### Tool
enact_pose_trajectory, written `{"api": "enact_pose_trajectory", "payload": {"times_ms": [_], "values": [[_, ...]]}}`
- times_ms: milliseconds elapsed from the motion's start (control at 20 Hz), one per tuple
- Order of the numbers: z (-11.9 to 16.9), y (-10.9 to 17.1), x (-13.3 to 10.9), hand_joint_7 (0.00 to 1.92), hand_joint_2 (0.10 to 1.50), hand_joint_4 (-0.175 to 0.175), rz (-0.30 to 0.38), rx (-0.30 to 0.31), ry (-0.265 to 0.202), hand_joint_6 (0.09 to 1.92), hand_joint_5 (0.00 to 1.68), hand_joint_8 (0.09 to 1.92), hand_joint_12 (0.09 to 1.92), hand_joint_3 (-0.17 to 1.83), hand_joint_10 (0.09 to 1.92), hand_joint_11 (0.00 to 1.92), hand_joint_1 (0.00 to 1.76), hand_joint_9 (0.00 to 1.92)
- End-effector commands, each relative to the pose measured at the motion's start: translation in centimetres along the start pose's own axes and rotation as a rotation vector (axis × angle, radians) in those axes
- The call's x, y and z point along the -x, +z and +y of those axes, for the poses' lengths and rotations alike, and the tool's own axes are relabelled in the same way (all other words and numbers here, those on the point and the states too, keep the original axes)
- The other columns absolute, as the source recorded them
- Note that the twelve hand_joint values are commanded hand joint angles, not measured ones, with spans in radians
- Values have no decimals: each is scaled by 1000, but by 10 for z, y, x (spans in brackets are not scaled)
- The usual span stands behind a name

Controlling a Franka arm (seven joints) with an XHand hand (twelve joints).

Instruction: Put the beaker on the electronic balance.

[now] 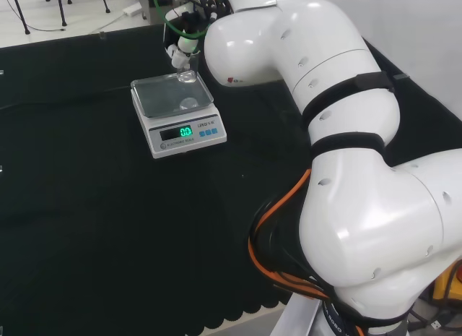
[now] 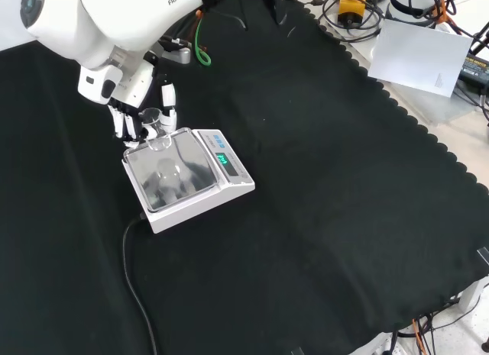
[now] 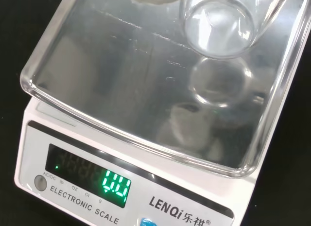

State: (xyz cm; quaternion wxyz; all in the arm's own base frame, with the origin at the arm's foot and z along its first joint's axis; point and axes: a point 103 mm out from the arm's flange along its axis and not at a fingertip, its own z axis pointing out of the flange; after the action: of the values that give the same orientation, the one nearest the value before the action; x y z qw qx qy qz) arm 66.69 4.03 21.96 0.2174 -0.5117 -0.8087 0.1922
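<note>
Beaker held by the hand over the far edge of the balance pan.

A clear beaker (image 2: 153,126) is seen gripped between the curled fingers (image 2: 170,103) of the hand (image 2: 134,111), at the pan's upper-left edge in the front view. In the head view the beaker (image 1: 185,70) is placed at the pan's far right corner; whether its base touches the pan cannot be told. In the wrist view the beaker (image 3: 219,27) is shown above the shiny steel pan (image 3: 146,90), with its reflection beneath it. The balance (image 1: 178,115) is stood on the black-clothed worktop (image 2: 344,187), its green display lit. Printed lettering is noted on the front panel below the display; it is not transcribed here.
</note>
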Motion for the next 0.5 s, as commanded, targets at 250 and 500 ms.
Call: {"api": "enact_pose_trajectory", "payload": {"times_ms": [250, 500], "values": [[24, 26, -20, 639, 1202, -175, 22, -70, -76, 1328, 753, 1216, 1065, -1, 1339, 962, 1359, 765], [28, 32, -23, 641, 1202, -175, 28, -79, -86, 1327, 754, 1216, 1065, -1, 1339, 962, 1360, 765]]}}
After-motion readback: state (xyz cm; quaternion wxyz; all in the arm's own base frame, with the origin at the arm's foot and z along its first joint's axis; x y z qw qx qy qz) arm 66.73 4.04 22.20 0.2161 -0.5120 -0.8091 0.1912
